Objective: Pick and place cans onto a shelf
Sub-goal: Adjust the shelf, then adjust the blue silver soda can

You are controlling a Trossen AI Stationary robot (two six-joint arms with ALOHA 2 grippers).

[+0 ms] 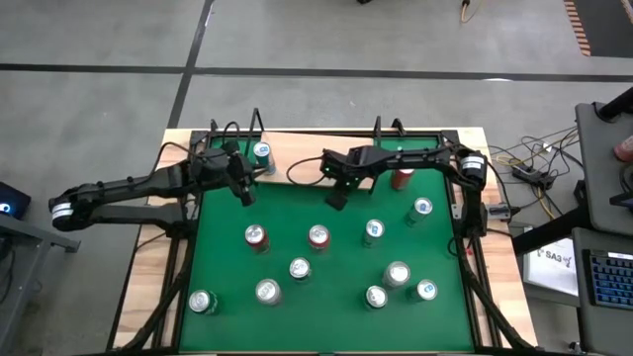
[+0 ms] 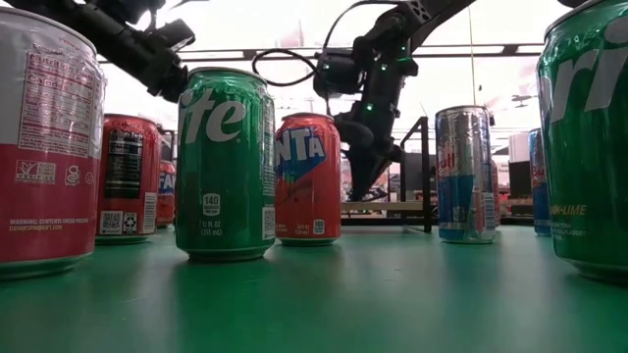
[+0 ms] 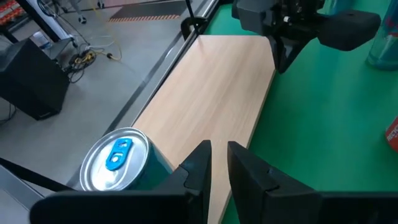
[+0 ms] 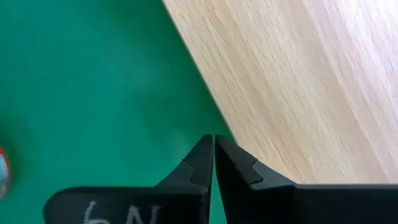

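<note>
A: Surface: green-topped table (image 1: 326, 297) with pale wood edging, grey floor around it. Nearest the front edge, a loose row of silver-topped cans (image 1: 268, 291), all upright and apart from one another.

B: Mid-table?

A: Two red cans (image 1: 256, 237) side by side, then a green can (image 1: 373, 231) and a blue-topped one (image 1: 422, 208) toward the right. From table height, a green Sprite can (image 2: 226, 165) stands in front of a red Fanta can (image 2: 308, 178).

B: The grippers?

A: Right gripper (image 1: 336, 201) hangs over the green mat just in front of the shelf (image 1: 307, 168), fingers pressed together, holding nothing. Left gripper (image 1: 246, 194) is also just off the board's front edge, near its left end; fingers nearly closed with a thin gap, empty.

B: Farthest back?

A: The shelf, a light-wood board along the far edge. A blue-tabbed can (image 1: 261, 153) stands upright on its left end, beside the left gripper. A red can (image 1: 402, 179) stands at its right end, partly under the right arm.
</note>
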